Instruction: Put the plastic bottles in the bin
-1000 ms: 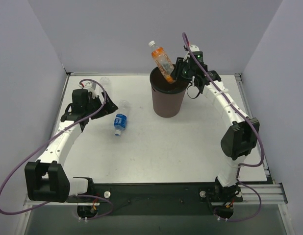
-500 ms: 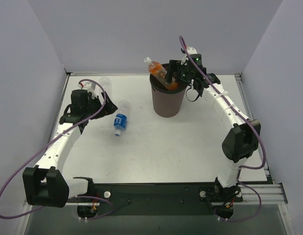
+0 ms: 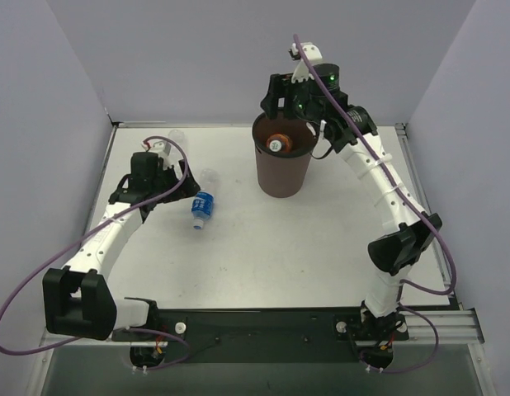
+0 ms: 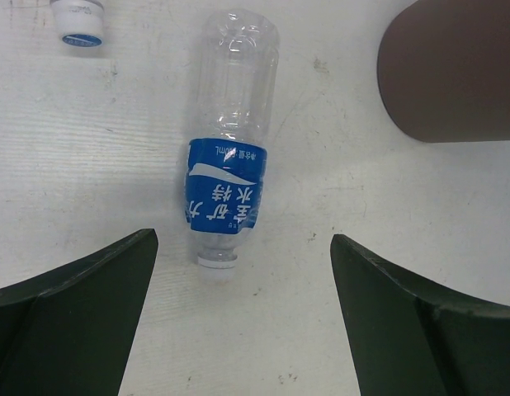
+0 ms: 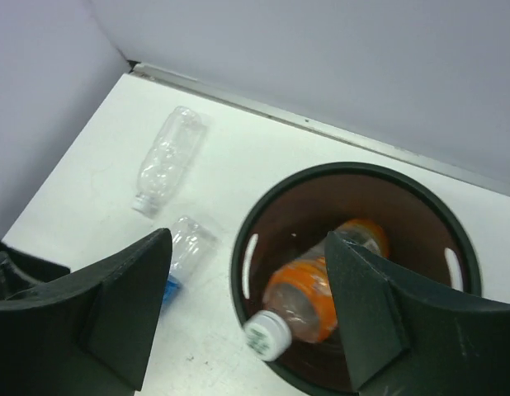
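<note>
The dark brown bin [image 3: 281, 173] stands at the back middle. An orange bottle [image 3: 276, 143] lies inside it, cap up against the rim, also seen in the right wrist view [image 5: 325, 289]. My right gripper [image 3: 281, 97] hovers open above the bin's [image 5: 354, 170] mouth, holding nothing [image 5: 248, 238]. A clear bottle with a blue label [image 3: 203, 200] lies on the table left of the bin. My left gripper [image 3: 183, 188] is open just beside it, the bottle's cap end [image 4: 226, 194] lying just beyond its fingertips [image 4: 243, 241]. A clear unlabelled bottle [image 5: 166, 157] lies near the back left wall.
The bin's side [image 4: 449, 74] shows at the upper right of the left wrist view. The unlabelled bottle's cap [image 4: 79, 18] lies at the upper left there. Purple walls close in the white table [image 3: 263, 256] on three sides.
My right gripper opened and the orange bottle dropped from it into the bin; the gripper then rose above the rim. My left gripper stayed nearly still beside the blue-label bottle.
</note>
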`<action>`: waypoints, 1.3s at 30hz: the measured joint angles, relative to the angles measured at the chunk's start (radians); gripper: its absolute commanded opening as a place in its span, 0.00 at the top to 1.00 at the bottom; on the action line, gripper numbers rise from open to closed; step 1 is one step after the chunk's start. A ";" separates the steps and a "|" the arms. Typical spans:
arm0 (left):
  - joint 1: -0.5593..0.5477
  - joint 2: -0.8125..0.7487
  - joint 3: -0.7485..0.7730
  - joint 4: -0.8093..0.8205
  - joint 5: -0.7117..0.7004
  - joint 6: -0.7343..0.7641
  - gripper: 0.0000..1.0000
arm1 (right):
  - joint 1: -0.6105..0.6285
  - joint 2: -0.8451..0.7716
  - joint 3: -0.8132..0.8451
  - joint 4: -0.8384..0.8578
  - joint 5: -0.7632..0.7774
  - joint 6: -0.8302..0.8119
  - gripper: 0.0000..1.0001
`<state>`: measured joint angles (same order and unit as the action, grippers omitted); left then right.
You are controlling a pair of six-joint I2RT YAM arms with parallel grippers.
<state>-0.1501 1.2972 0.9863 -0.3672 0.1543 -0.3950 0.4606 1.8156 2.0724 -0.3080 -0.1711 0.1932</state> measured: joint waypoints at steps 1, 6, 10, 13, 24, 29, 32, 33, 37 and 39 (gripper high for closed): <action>0.000 0.001 0.000 -0.003 -0.002 0.002 0.02 | 0.018 0.008 0.021 -0.006 0.002 -0.014 0.34; -0.007 0.005 0.000 -0.007 -0.014 0.014 0.03 | 0.100 0.043 0.053 -0.060 0.016 -0.057 0.38; -0.013 0.047 0.023 -0.018 -0.021 0.022 0.03 | 0.108 0.081 0.051 -0.133 0.070 -0.060 0.36; -0.018 0.077 0.046 -0.030 -0.029 0.035 0.03 | 0.108 0.093 0.029 -0.192 0.143 -0.051 0.42; -0.032 0.099 0.077 -0.037 -0.050 0.059 0.03 | 0.108 0.093 0.001 -0.360 0.293 0.114 0.56; -0.039 0.106 0.077 -0.039 -0.055 0.059 0.03 | 0.108 0.090 -0.001 -0.411 0.323 0.162 0.78; -0.043 0.107 0.077 -0.041 -0.061 0.059 0.03 | 0.108 0.090 0.010 -0.442 0.331 0.184 0.93; -0.043 0.107 0.077 -0.041 -0.063 0.060 0.03 | 0.108 0.090 0.018 -0.454 0.333 0.187 0.94; -0.045 0.107 0.077 -0.041 -0.070 0.061 0.03 | 0.101 0.090 0.079 -0.502 0.333 0.190 0.94; -0.046 0.107 0.077 -0.041 -0.072 0.062 0.03 | 0.092 0.090 0.130 -0.527 0.312 0.194 0.95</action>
<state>-0.1959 1.4044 1.0630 -0.4084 0.0818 -0.3332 0.5522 1.9053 2.2028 -0.8349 0.1410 0.3870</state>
